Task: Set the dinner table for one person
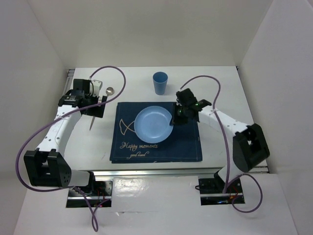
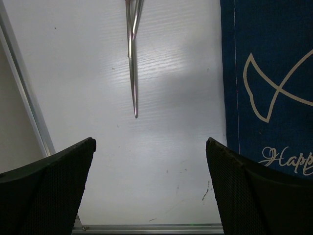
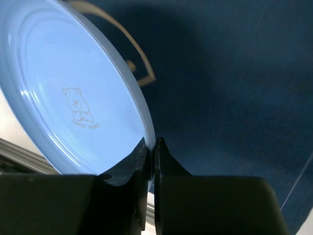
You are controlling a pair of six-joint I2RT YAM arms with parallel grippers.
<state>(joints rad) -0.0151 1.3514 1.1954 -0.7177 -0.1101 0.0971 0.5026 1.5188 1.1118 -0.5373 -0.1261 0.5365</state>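
Fingers point(image 3: 171, 171) of the right gripper point(image 3: 152, 147) are pinched on the plate point(image 3: 73, 73) rim over the mat point(image 3: 234, 98); left gripper point(image 2: 150, 147) is spread wide, empty.

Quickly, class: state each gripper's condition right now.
Left gripper: open, holding nothing.
Right gripper: shut on the blue plate rim.

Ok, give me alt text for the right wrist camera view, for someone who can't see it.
The right gripper pinches the rim of a light blue plate, its jaws closed on the edge. The plate has a small bear drawing printed inside, and a dark blue placemat fills most of the rest of the view.
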